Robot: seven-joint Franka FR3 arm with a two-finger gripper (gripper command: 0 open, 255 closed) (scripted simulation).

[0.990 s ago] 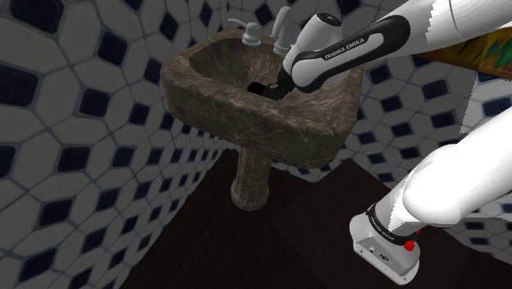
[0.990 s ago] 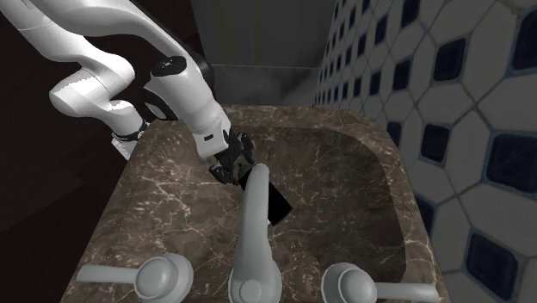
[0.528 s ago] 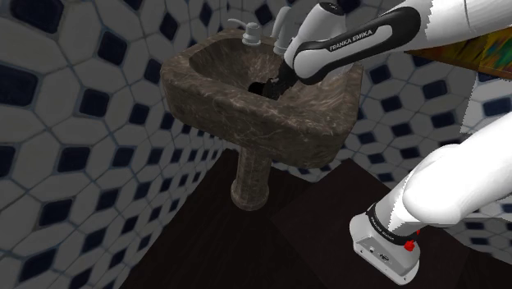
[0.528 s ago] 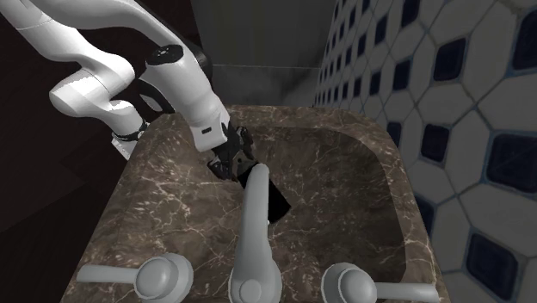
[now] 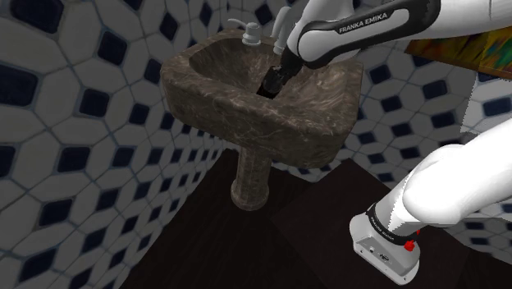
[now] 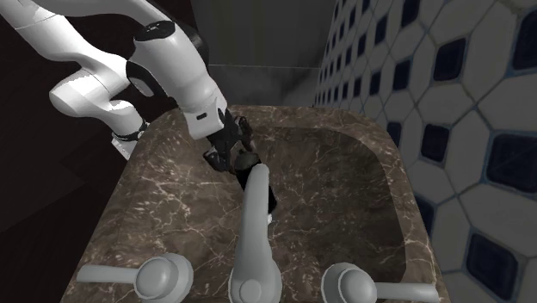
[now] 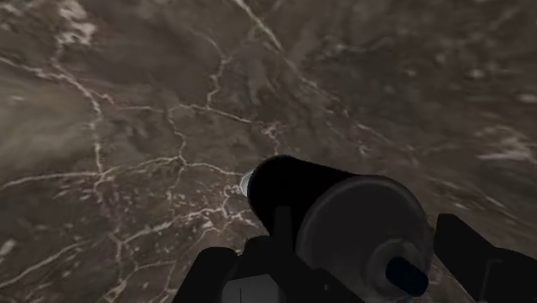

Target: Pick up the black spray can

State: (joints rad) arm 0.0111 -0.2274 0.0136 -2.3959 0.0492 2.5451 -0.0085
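2 walls [image 5: 74, 98]: white tiles with dark-blue insets, meeting behind the sink; dark floor [image 5: 246, 246] below.
Sink [image 5: 246, 107]: brown, pale-veined basin on a pedestal [image 5: 250, 176]; grey faucet [image 6: 254, 224] with 2 handles [image 6: 159, 277] at the back rim.
Arm [image 5: 369, 25]: 1 white Franka, reaching over the basin from the shoulder view's right.
Gripper [image 5: 279, 72]: over the basin, angled down. The fingers [image 7: 215, 271] are closed to the can's width, 1 on each side, clasping it.
Black spray can [image 5: 269, 83]: between the fingers, above the basin; partly behind the faucet spout in the second exterior view.
Axis: the long axis runs on past the fingertips toward the basin, nozzle end nearest the wrist camera.
Judgement: grasp looks made and the can seems clear of the basin floor. The next move is straight up, away from the spout. Risk: the grip sits near the nozzle end, so the can could pivot.
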